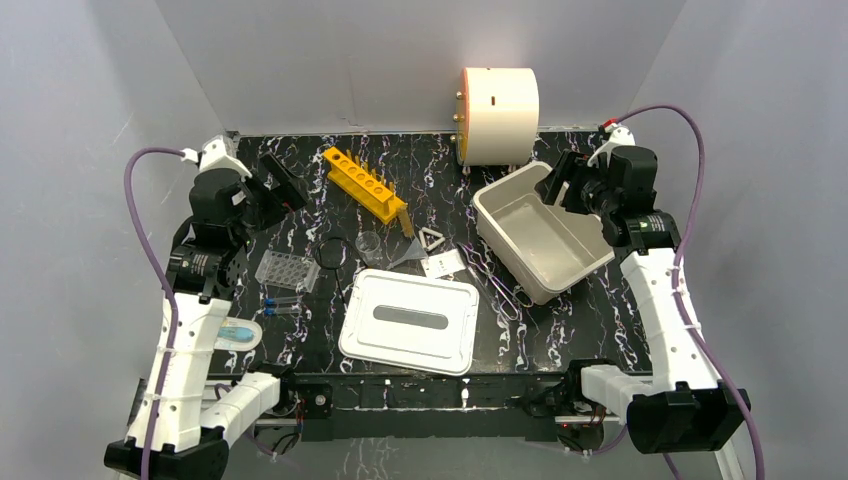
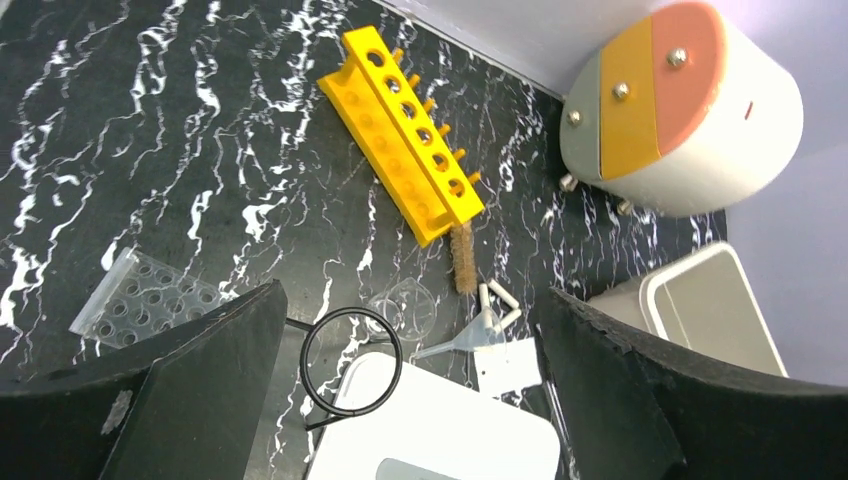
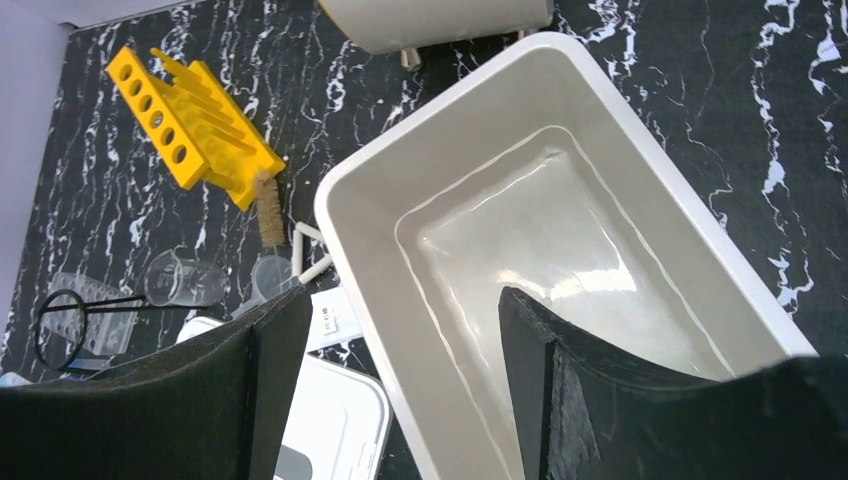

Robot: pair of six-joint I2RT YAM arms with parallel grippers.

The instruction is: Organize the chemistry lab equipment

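Note:
A yellow tube rack lies at the back of the table, with a brown brush at its end. In the middle sit a tiny clear beaker, a funnel, a white triangle and a black wire ring. A clear well plate and blue-capped vials lie to the left. Wire tongs lie beside the tub. My left gripper hangs open and empty above these. My right gripper is open, its jaws above the tub.
The white tub stands empty and skewed at right. Its flat lid lies near the front edge. A cream drum stands at the back wall. A small white card lies beside the funnel.

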